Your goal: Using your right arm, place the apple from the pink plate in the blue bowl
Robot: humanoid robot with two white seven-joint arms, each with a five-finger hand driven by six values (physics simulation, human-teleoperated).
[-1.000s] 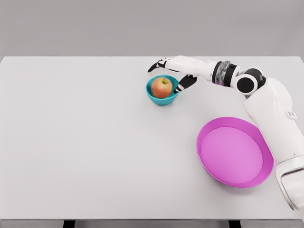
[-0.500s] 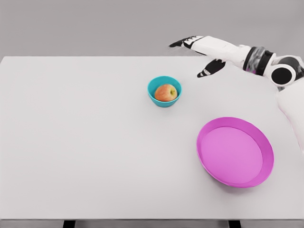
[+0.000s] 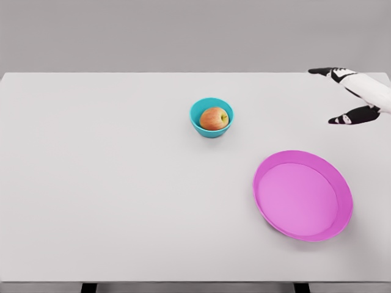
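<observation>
Apple [image 3: 214, 118] bowled, fingers [image 3: 345, 118] far right.

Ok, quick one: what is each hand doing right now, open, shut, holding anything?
Right hand: open, fingers spread, holding nothing, at the picture's right edge.
Left hand: not in view.

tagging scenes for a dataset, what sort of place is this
Probably a simulated tabletop test setup, not a real room: a plain white table against a blank grey backdrop, holding only a blue bowl with an apple and a pink plate.
</observation>
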